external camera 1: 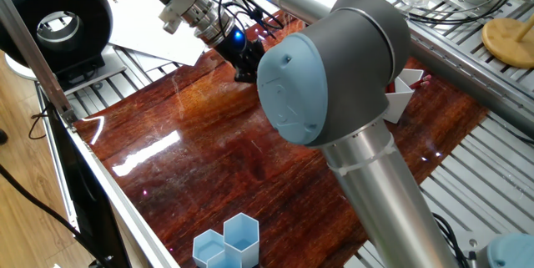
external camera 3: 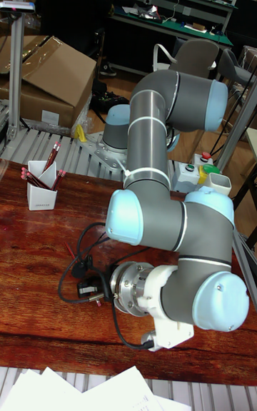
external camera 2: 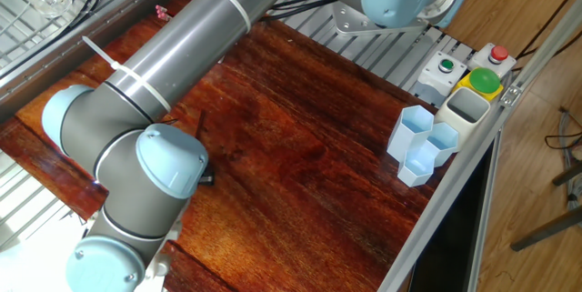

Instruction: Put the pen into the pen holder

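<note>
Several pens in pen holder [external camera 3: 41, 195], tall view only

Bright overhead light throws white glare streaks across the glossy wooden table [external camera 1: 209, 159]; all views sharp.

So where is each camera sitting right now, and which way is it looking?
One fixed view: high behind the arm's elbow, looking across the table toward the end effector; white pen holder partly hidden.
The other fixed view: high on the opposite side, looking down the forearm; blue cups at the edge.
Tall fixed view: low at the table edge, facing the robot base; pen holder at left.
Shared: the table and the arm.
</note>
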Tool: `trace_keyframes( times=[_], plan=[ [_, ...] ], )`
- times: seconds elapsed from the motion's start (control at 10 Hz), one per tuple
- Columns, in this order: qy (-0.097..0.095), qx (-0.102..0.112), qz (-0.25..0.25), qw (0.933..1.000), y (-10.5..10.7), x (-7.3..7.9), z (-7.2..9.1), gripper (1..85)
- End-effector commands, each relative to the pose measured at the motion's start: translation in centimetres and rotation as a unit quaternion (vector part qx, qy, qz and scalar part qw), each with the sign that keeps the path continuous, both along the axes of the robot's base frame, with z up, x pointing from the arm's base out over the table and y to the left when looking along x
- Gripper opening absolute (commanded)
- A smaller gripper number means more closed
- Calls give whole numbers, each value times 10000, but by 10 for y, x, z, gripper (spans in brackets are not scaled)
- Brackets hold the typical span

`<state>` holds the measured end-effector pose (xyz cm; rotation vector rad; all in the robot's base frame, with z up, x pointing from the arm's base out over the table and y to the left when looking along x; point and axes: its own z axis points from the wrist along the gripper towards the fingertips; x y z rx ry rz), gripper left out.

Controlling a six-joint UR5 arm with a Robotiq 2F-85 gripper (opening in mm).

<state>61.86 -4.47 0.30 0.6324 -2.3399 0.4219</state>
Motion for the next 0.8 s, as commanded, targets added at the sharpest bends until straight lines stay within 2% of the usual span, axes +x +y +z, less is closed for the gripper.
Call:
trace_keyframes(
  times=[0.0, 0.1, 0.2, 0.4, 0.6, 0.7],
  plan=[
    [-22, -44, -31, 10000, -4, -1, 9, 80],
    [7, -93, -42, 9999, -6, -4, 22, 63],
    [65, 19, -9, 10000, -11, -5, 32, 47],
    [130, 65, -49, 9999, -9, -15, 61, 23],
    [132, 81, -163, 9997, -2, -38, 109, 10],
    [46, 90, -292, 9995, 2, -58, 133, 10]
  ],
)
